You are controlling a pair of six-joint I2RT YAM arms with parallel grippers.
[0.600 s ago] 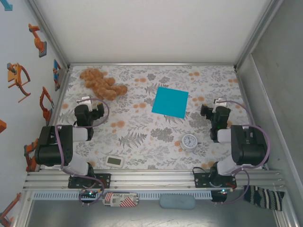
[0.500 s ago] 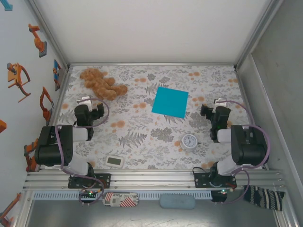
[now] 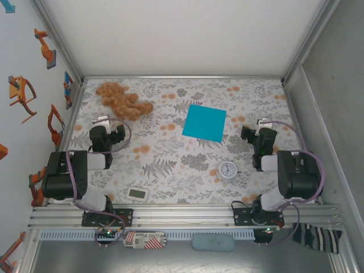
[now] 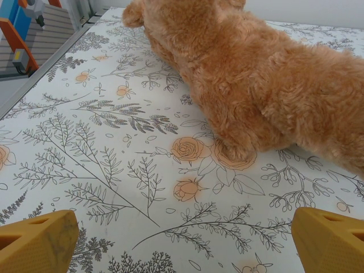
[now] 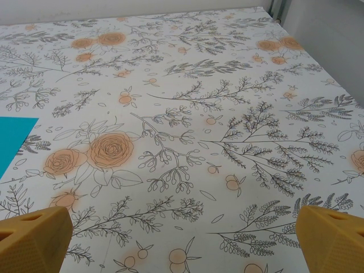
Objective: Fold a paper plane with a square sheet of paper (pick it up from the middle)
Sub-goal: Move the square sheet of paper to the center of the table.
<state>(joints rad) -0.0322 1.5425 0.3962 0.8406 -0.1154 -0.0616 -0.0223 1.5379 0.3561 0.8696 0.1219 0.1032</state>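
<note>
Square sheet of paper [image 3: 204, 123]: flat on the table [image 3: 170, 165], beyond the clock [image 3: 228, 169] and a little to its left, well apart from it. Unfolded, no crease to be seen. Turned slightly askew to the table's near edge. Being square, no long axis to line up with, only a middle to aim for.

Right gripper [image 5: 182, 244]: beyond the clock and to its right. Jaws spread wide, yellow fingertips [image 5: 34, 239] at the two lower corners of the wrist view, nothing between them but bare floral table. Pointed away from the clock, toward the far wall. A sliver of turquoise at the left edge of that view, so the sheet off to this gripper's left, not on its line.

Left gripper [image 4: 182, 244]: well to the left of the clock, likewise wide open and empty, aimed at the teddy bear [image 4: 256, 85].

Judged nearer by a good margin: the right arm. Next move likely a swing leftward over the ground beyond the clock, then down onto the sheet's centre. Probably awkward to pinch, thin paper lying flush. Folding not yet begun.
</note>
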